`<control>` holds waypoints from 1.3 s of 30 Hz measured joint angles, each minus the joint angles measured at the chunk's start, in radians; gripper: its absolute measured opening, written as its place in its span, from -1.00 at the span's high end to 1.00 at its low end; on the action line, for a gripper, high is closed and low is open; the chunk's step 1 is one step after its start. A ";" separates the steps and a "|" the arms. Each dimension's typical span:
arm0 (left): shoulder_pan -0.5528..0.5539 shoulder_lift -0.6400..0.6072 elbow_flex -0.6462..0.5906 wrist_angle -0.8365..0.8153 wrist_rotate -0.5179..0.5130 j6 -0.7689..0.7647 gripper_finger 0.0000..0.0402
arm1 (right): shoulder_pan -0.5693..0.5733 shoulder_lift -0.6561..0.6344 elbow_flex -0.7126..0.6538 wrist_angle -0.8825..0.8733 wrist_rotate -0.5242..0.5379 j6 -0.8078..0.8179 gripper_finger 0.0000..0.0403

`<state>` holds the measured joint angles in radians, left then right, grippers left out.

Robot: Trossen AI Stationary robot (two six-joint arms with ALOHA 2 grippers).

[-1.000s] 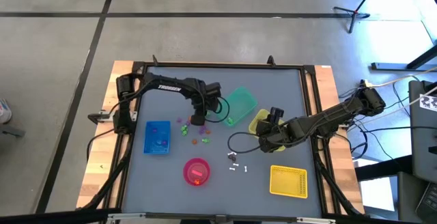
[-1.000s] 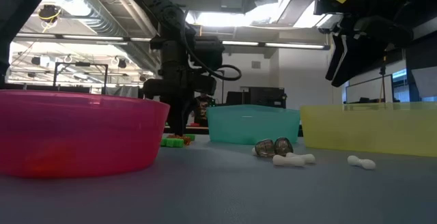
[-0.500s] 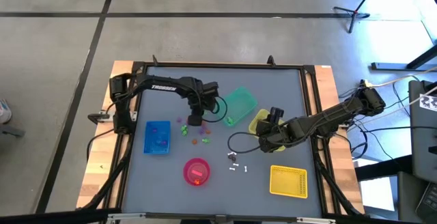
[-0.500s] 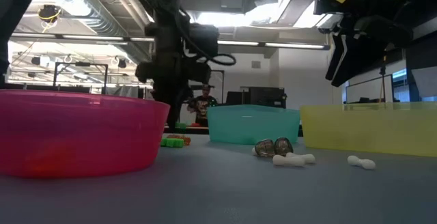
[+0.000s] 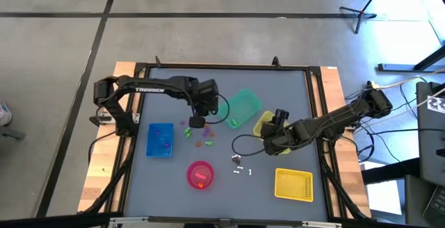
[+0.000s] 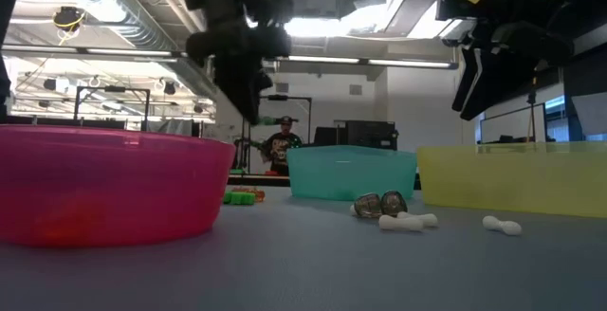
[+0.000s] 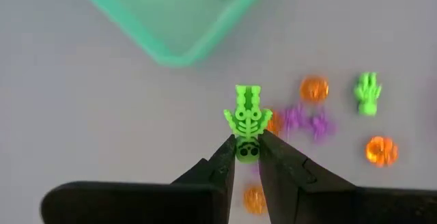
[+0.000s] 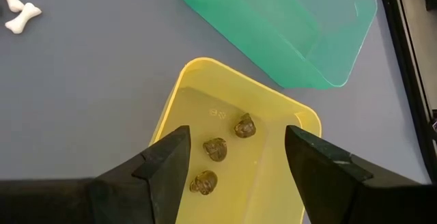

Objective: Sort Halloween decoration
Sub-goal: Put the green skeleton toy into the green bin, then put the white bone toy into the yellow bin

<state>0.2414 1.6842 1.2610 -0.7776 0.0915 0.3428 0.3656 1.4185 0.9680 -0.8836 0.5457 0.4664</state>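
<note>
Seen from above, the left claw point(image 5: 197, 122) is hovering near the centre of the grey surface point(image 5: 292, 96), just left of the green bin point(image 5: 245, 108). In its wrist view, its fingers point(image 7: 217, 171) are pinching the head of a small green skeleton figure point(image 7: 246, 118) above scattered orange, purple and green trinkets point(image 7: 315, 119). The right claw point(image 5: 270, 139), right of centre, is hanging with its fingers spread wide and empty over a yellow bin point(image 8: 266, 173) holding three dark grey skulls point(image 8: 216, 149). White bones point(image 5: 243, 172) are lying at lower centre, near a pink bowl point(image 5: 199, 174).
</note>
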 joint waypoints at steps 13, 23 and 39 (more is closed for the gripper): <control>-0.028 -0.012 0.001 0.476 -0.002 0.004 0.76 | 0.000 0.000 0.000 0.007 0.000 0.000 -0.18; -0.028 -0.012 0.002 0.565 -0.021 0.005 0.76 | 0.000 0.000 0.000 0.022 0.000 0.000 -0.18; -0.027 -0.003 0.002 0.563 -0.091 0.003 0.32 | 0.000 0.000 0.000 0.022 0.000 0.000 -0.18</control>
<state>0.2142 1.6810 1.2633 -0.2144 0.0010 0.3457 0.3658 1.4185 0.9680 -0.8619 0.5457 0.4664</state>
